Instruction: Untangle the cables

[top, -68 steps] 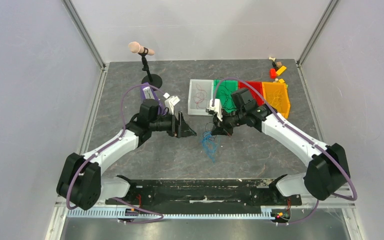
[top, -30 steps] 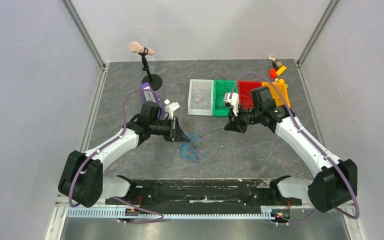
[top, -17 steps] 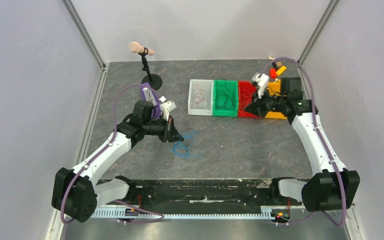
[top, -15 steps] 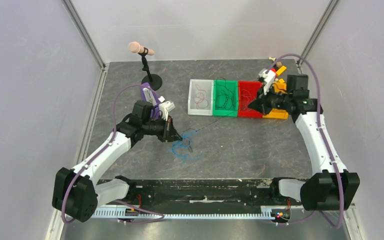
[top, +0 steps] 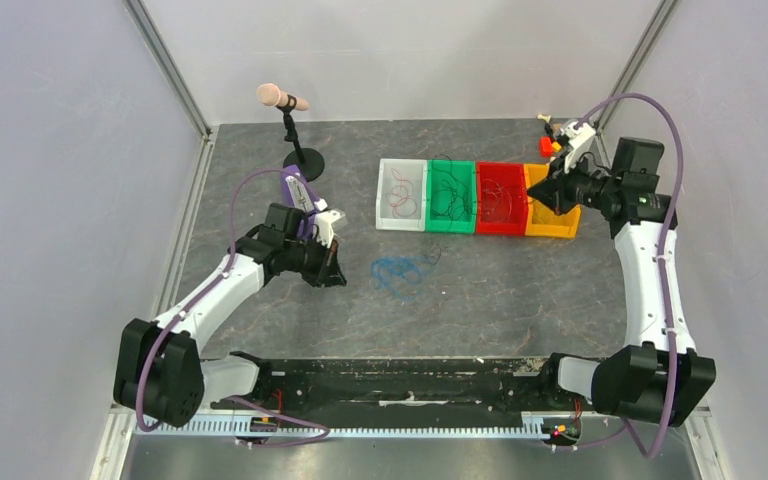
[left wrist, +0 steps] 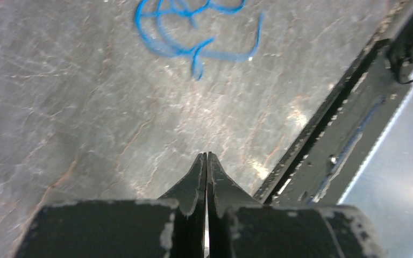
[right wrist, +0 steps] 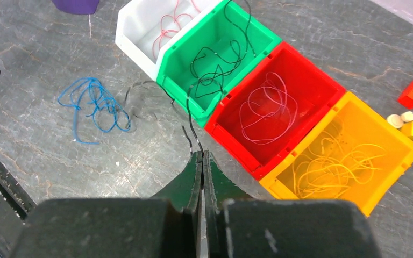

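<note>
Seen from above, the left arm (top: 210, 300) reached forward and inward from its base. The left gripper (top: 335, 272) sat low, pointing at the middle of the table (top: 520, 290). The blue cable (top: 398, 272) lay in a loose clump just ahead of its tips, apart from them, with bare tabletop all round. The right arm (top: 650, 280) stood stretched far forward along its own side, wrist turned inward. The right gripper (top: 537, 194) hung over the orange bin (top: 552, 230). Beyond its tips the red bin (top: 500, 228), green bin (top: 450, 226) and white bin (top: 398, 224) continued in a touching row.

In the left wrist view the fingers were pressed flat together with nothing between them, above bare tabletop. The blue clump lay well ahead. The black rail (left wrist: 322, 123) at the table's near edge ran close on the fingers' right.

In the right wrist view the fingers met tip to tip. A thin black cable (right wrist: 190, 121) ran down to the tips and appeared pinched there, its length leading ahead toward the green bin's near rim. Yellow cables (right wrist: 328, 166) lay in the orange bin, right of the fingers. A pink cable (right wrist: 269, 110) lay in the red bin, ahead and right. More black cables (right wrist: 220, 59) lay in the green bin straight ahead, and a red cable (right wrist: 166, 32) in the white bin beyond it. The blue clump was ahead and left on open tabletop.
</note>
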